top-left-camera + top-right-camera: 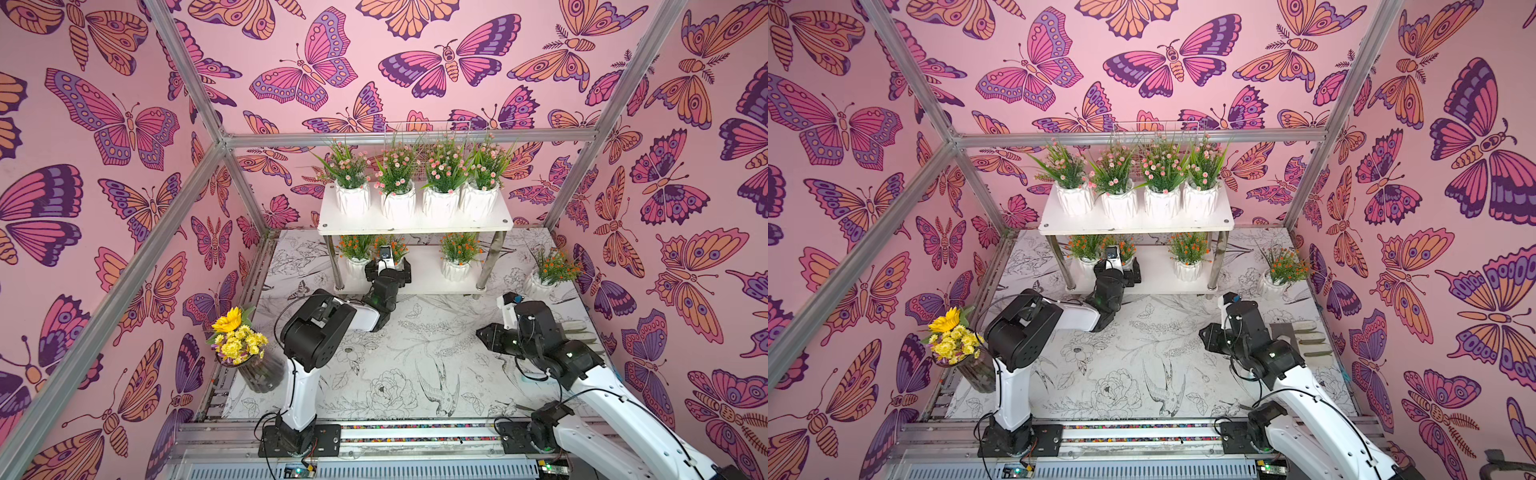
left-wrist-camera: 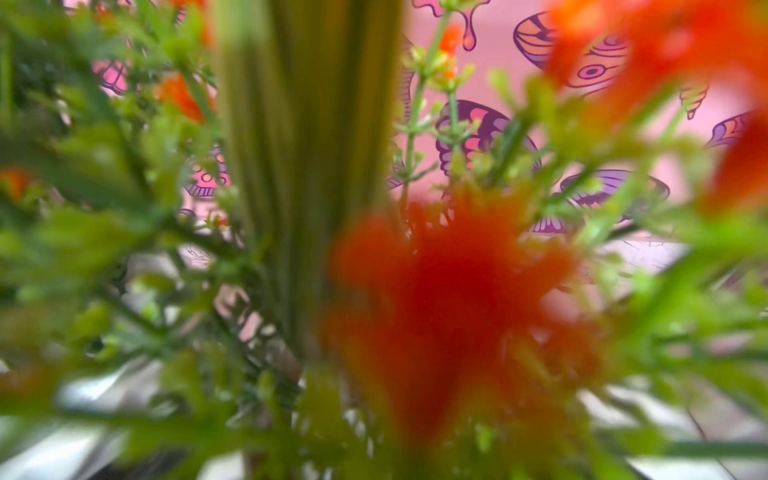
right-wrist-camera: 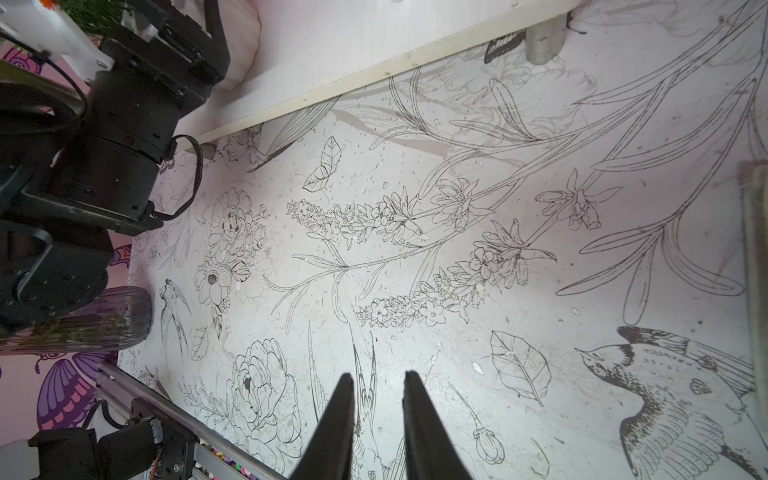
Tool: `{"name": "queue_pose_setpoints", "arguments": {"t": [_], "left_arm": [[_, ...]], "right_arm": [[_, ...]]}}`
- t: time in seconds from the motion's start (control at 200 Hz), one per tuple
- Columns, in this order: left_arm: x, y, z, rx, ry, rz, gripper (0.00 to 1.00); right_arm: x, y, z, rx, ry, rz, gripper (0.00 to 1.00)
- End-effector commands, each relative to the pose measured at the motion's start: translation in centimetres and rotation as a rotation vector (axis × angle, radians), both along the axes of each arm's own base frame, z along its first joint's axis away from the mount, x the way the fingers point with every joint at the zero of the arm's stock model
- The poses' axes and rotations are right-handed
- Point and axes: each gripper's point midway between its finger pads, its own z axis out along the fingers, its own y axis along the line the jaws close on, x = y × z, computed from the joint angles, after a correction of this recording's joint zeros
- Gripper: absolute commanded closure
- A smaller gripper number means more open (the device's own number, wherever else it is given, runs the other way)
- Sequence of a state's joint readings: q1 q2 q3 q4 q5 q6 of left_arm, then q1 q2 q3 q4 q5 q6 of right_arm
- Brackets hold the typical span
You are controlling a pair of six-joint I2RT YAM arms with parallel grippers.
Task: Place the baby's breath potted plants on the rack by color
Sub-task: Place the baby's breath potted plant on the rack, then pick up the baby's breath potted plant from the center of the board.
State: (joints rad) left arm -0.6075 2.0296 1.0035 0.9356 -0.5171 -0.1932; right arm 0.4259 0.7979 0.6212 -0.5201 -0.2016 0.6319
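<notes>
We sort by color: left gripper (image 1: 388,267), grip unclear, at the rack's (image 1: 415,226) orange plant (image 1: 399,246); right gripper (image 3: 378,376) apart, empty.

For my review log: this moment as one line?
rack top: four pink plants; rack bottom: three orange plants, left tool at one; table: orange plant; right tool: open, empty

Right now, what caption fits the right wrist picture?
Empty right end effector, slightly open, hovers above the bird-and-flower table.

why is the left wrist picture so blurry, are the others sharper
Left wrist view: lens sits in an orange-flowered plant, petals and leaves smear; only the wallpaper behind is sharp. Right wrist view: table drawings crisp. Both top views: rack sharp.
</notes>
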Motion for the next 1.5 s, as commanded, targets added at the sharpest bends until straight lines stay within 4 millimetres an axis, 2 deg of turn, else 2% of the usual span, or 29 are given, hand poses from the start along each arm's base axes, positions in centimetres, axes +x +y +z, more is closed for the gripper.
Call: {"name": "queue_pose_setpoints", "arguments": {"t": [0.0, 0.29, 0.586, 0.781, 0.896, 1.001, 1.087, 1.332, 1.492], "left_arm": [[-0.3, 0.9, 1.0, -0.011, -0.024, 0.022, 0.0], [-1.9, 0.3, 1.8, 0.017, -0.043, -0.007, 0.0], [-4.5, -0.4, 2.4, 0.033, -0.055, -0.047, 0.0], [-7.0, -1.9, 2.6, 0.066, -0.05, -0.106, 0.0], [-8.5, -3.1, 2.4, 0.072, -0.02, -0.171, 0.0], [-10.3, -4.8, 1.8, 0.083, 0.035, -0.276, 0.0], [-11.6, -5.4, 0.5, 0.093, 0.14, -0.336, 0.0], [-16.1, -8.1, -0.7, 0.02, 0.259, -0.57, 0.0], [-18.2, -9.4, -0.2, 0.005, 0.273, -0.659, 0.0]], "right_arm": [[0.0, -0.4, -0.2, -0.012, 0.007, -0.02, 0.76], [0.7, -1.0, -0.2, -0.052, -0.005, -0.042, 0.75], [2.5, -3.0, -0.1, -0.072, -0.011, -0.108, 0.74], [4.4, -6.1, -0.1, -0.049, 0.001, -0.209, 0.71], [5.8, -8.6, -0.1, -0.043, 0.0, -0.287, 0.71], [6.6, -11.7, -0.3, -0.13, 0.004, -0.383, 0.69], [7.3, -13.8, -0.4, -0.156, 0.014, -0.446, 0.66], [9.4, -19.0, -0.9, -0.11, 0.032, -0.608, 0.6], [10.9, -22.0, -1.3, -0.033, 0.039, -0.693, 0.56]]}}
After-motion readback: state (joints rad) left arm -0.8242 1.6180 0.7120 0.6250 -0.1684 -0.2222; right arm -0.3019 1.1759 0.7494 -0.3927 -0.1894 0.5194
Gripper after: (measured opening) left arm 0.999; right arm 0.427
